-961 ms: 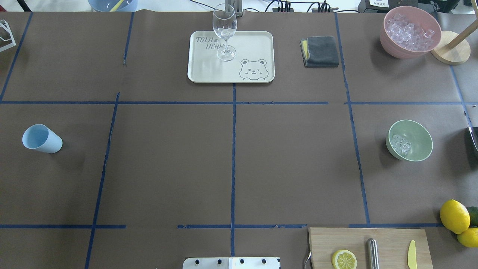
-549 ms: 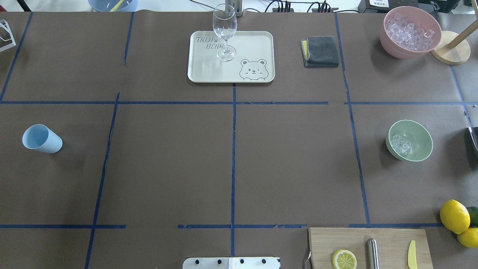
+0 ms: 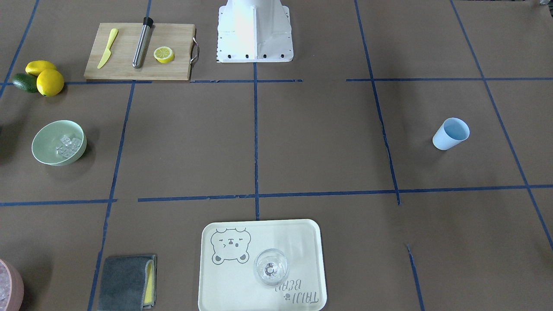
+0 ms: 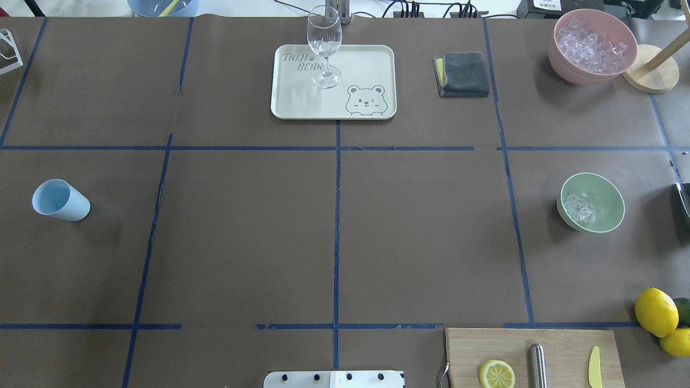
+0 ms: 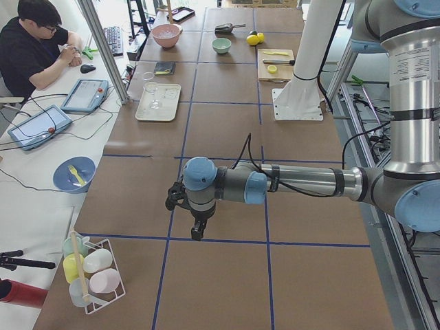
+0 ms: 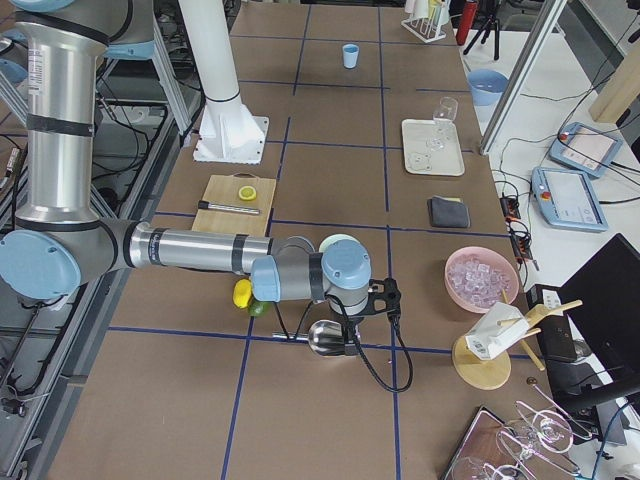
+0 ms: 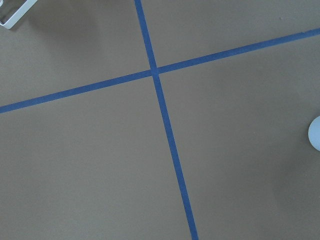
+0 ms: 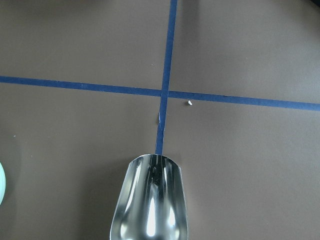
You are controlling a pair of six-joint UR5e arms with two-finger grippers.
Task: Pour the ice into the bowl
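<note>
The pale mint-green bowl [image 4: 604,194] [image 3: 47,140] stands at the table's right side with a small heap of clear ice [image 4: 578,208] [image 3: 69,145] in it. In the exterior right view my right gripper [image 6: 352,322] hangs just in front of the bowl [image 6: 338,243] with a shiny metal scoop [image 6: 325,336] at it. The right wrist view shows the empty scoop [image 8: 150,200] over a blue tape cross, with no fingers in frame, so I cannot tell its state. My left gripper [image 5: 197,232] hovers near the table's left end. I cannot tell whether it is open or shut.
A pink container of ice [image 4: 592,46] and a wooden stand [image 4: 649,75] are at the far right. The tray [image 4: 334,105] carries a clear glass [image 4: 324,46], next to a grey cloth [image 4: 462,74]. Light blue cup [image 4: 59,200], cutting board [image 4: 560,345], lemons [image 4: 656,311]. A person [image 5: 31,48] sits alongside.
</note>
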